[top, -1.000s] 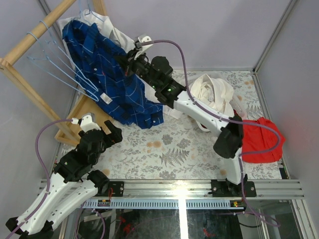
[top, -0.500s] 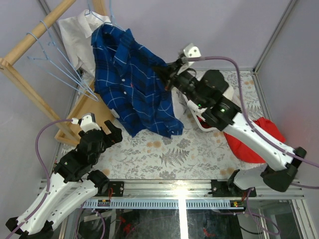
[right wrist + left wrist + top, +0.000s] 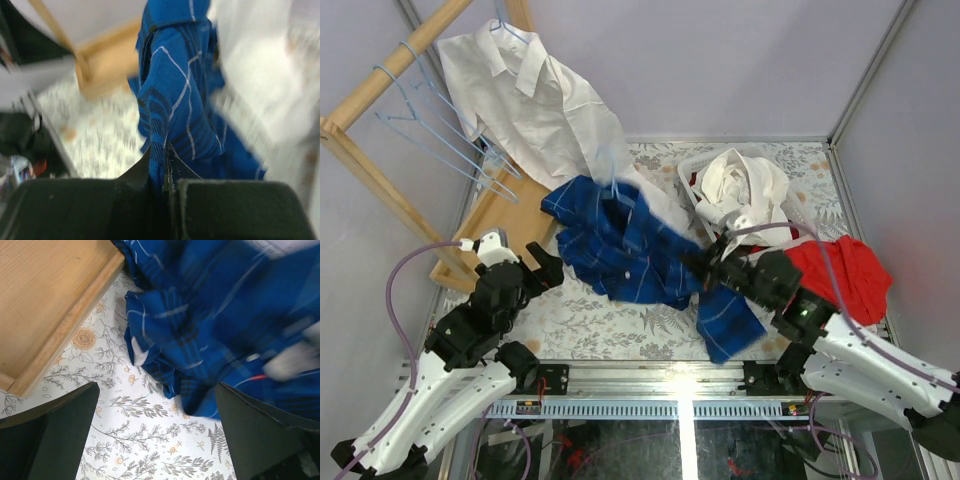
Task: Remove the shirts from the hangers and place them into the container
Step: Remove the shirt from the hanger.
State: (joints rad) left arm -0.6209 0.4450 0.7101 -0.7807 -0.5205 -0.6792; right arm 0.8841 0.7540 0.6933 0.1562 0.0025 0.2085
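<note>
My right gripper (image 3: 705, 266) is shut on a fold of the dark blue checked shirt (image 3: 620, 250), which trails across the table's middle; the pinched cloth (image 3: 172, 100) rises between the jaws of that gripper (image 3: 167, 172). One white shirt (image 3: 525, 90) hangs on a hanger at the rack. Empty light-blue hangers (image 3: 435, 125) hang left of it. The white basket (image 3: 692, 180) at the back holds another white shirt (image 3: 748, 185). My left gripper (image 3: 525, 272) stands open over the table, nothing between its fingers (image 3: 65, 432), with the blue shirt (image 3: 215, 315) just beyond.
The wooden rack's base board (image 3: 495, 225) lies at the left (image 3: 45, 295). A plain red cloth (image 3: 840, 275) sits at the right behind my right arm. Purple walls close off the back and sides.
My right arm has swung from the rack down to the near right, dragging the blue shirt off the rack onto the table. The white shirt behind it now shows. The left arm is still.
</note>
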